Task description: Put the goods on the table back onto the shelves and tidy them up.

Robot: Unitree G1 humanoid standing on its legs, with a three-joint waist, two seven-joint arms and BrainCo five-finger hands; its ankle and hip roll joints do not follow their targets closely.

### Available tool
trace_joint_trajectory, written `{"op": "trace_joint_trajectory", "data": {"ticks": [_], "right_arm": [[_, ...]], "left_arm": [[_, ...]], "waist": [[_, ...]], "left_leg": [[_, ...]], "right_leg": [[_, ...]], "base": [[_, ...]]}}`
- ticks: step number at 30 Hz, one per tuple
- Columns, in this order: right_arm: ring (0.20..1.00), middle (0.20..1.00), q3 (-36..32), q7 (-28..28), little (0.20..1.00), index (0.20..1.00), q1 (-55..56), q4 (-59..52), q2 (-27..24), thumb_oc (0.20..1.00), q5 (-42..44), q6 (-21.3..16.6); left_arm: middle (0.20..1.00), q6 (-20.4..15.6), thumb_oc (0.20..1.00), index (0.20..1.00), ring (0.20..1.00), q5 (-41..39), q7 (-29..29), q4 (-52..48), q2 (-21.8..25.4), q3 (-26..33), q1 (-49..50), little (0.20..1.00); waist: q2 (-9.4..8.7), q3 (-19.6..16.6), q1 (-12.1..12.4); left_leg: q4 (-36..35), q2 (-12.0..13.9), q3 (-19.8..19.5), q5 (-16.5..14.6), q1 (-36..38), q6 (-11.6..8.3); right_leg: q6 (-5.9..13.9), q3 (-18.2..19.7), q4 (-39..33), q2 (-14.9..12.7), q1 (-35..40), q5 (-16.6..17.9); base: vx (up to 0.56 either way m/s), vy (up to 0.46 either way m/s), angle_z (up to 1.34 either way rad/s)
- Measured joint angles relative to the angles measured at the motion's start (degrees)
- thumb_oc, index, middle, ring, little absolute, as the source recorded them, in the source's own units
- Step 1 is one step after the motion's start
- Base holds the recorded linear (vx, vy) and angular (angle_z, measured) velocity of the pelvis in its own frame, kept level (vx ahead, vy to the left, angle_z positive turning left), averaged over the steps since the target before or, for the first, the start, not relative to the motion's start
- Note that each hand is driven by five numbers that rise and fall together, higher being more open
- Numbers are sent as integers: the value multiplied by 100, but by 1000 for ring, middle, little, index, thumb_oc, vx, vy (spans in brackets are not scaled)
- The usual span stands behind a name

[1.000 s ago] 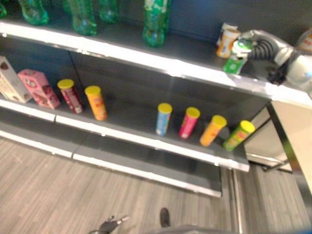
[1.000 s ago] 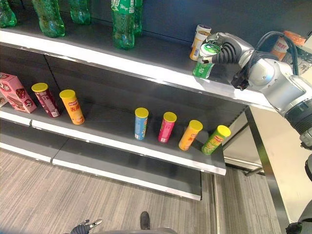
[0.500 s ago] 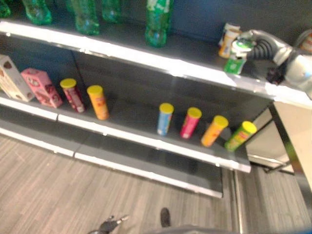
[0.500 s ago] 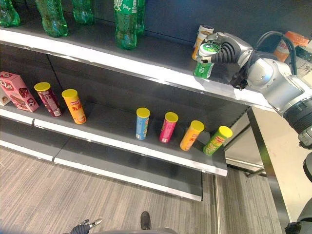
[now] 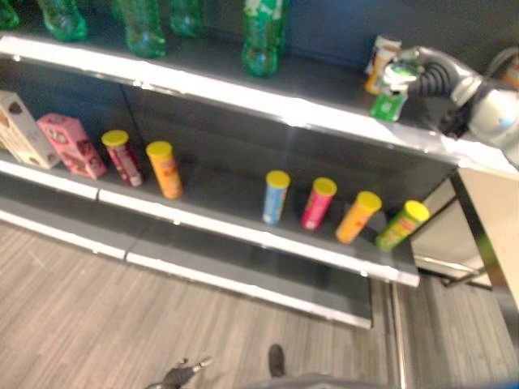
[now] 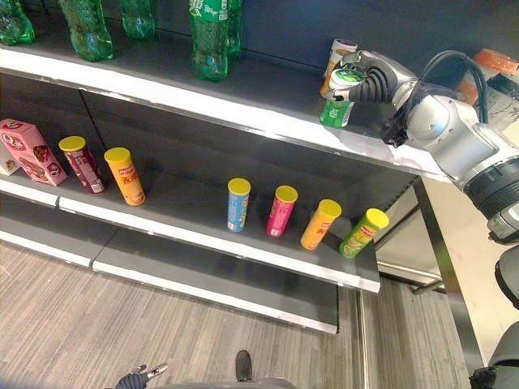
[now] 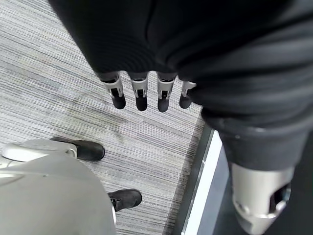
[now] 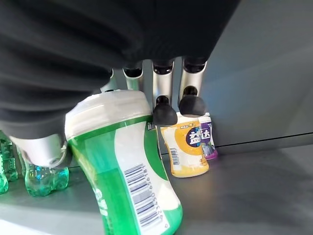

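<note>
The green jar (image 6: 338, 99) stands on the top shelf (image 6: 243, 101) near its right end, its base on or just above the board, with the right hand (image 6: 369, 81) curled round its upper part from behind. Beside it, touching or nearly so, is a yellow jar (image 6: 333, 57), and the right wrist view shows a purple one (image 8: 208, 142) tucked behind that. Along the same shelf to the left stand green bottles (image 6: 209, 36), well apart from the jars. The middle shelf (image 6: 203, 231) carries six yellow-lidded tubes: a red one (image 6: 79, 162) and an orange one (image 6: 126, 174) at left, then blue (image 6: 238, 203), pink (image 6: 280, 209), orange (image 6: 320, 223) and green (image 6: 362, 231) leaning toward the right end. A pink box (image 6: 31, 151) lies left of them; the left eye view also shows a pale box (image 5: 18, 130) beyond it. The right arm reaches in across the shelf end, wrist bent left. The left hand (image 7: 146, 93) hangs low over the grey floor (image 6: 97, 324), fingers straight and empty.
</note>
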Motion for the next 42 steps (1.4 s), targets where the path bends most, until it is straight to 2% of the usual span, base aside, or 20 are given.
{"op": "trace_joint_trajectory", "data": {"ticks": [14, 15, 16, 28, 34, 36, 39, 40, 41, 42], "right_arm": [[200, 200, -83, 2, 200, 200, 0, -23, 13, 200, 3, 6], [407, 407, -86, 1, 407, 407, 0, -24, 13, 407, 4, 6], [1000, 1000, -100, 1, 1000, 1000, 0, -23, 13, 1000, 3, 5], [1000, 1000, -121, -5, 1000, 1000, 0, -31, 14, 1000, 1, 8], [1000, 1000, -347, -257, 1000, 1000, -147, -189, -61, 1000, -9, 9], [1000, 1000, -710, -458, 1000, 1000, -149, -434, -113, 1000, -40, 16], [1000, 1000, -1762, -828, 1000, 1000, 132, -1180, -159, 1000, -277, -17], [1000, 1000, -2133, -936, 1000, 1000, 330, -1571, -304, 1000, -421, -2], [1000, 1000, -2870, -1107, 1000, 1000, 817, -1982, -363, 1000, -669, -29], [1000, 1000, -3188, -1225, 1000, 1000, 1038, -2215, -364, 1000, -771, -29]], "left_arm": [[1000, 0, 1000, 1000, 1000, -2, -1, -1, 0, 0, -16, 1000], [1000, 0, 1000, 1000, 1000, -1, -1, -1, 0, 0, -17, 1000], [1000, 0, 1000, 1000, 1000, -2, -1, -1, -1, 0, -16, 1000], [1000, 0, 1000, 1000, 1000, -2, -1, -2, 1, 0, -63, 1000], [1000, 4, 1000, 1000, 1000, -1, 1, 0, -34, 40, -164, 1000], [1000, 4, 1000, 1000, 1000, -1, 10, -1, -55, 117, -245, 1000], [1000, 2, 1000, 1000, 1000, -2, 36, -10, -149, 264, -265, 1000], [1000, 8, 1000, 1000, 1000, -2, 42, -8, -170, 278, -313, 1000], [1000, 1, 1000, 1000, 1000, -2, 82, -14, -207, 277, -318, 1000], [1000, 6, 1000, 1000, 1000, -2, 98, -7, -230, 276, -324, 1000]], "waist": [[25, 44, -1], [27, 47, -1], [34, 59, -1], [66, 98, -22], [111, 132, -49], [143, 157, -77], [230, 221, -161], [257, 243, -201], [269, 254, -201], [289, 265, -219]], "left_leg": [[-22, 2, -2, 1, 7, 1], [-23, 2, -1, 1, 9, 1], [-24, 2, 0, 1, 13, 1], [-36, 0, 10, 1, 43, 1], [-36, -8, 22, 1, 50, 2], [-38, -9, 22, 1, 55, 2], [-48, -15, 29, 2, 64, 3], [-35, -27, 24, 1, 65, 3], [-82, -24, 31, 4, 82, 7], [-114, -23, 55, 5, 124, 8]], "right_leg": [[0, -10, 0, -1, -1, 0], [0, -9, 0, -1, 0, 0], [0, -9, 0, -2, 2, 0], [0, 1, 0, -2, 23, 0], [1, 17, 0, -5, 27, 0], [1, 17, 0, -5, 29, 0], [0, 24, 1, -12, 32, 3], [5, 22, 1, -18, 25, 6], [5, 23, 1, -17, 29, 6], [6, 44, 1, -12, 36, 6]], "base": [[0, 0, 0], [0, 0, 0], [0, 0, 0], [-1, 3, 0], [-4, 27, 0], [-10, 67, 0], [-50, 64, 0], [-32, 101, 1], [-12, 53, -2], [-17, 89, -17]]}}
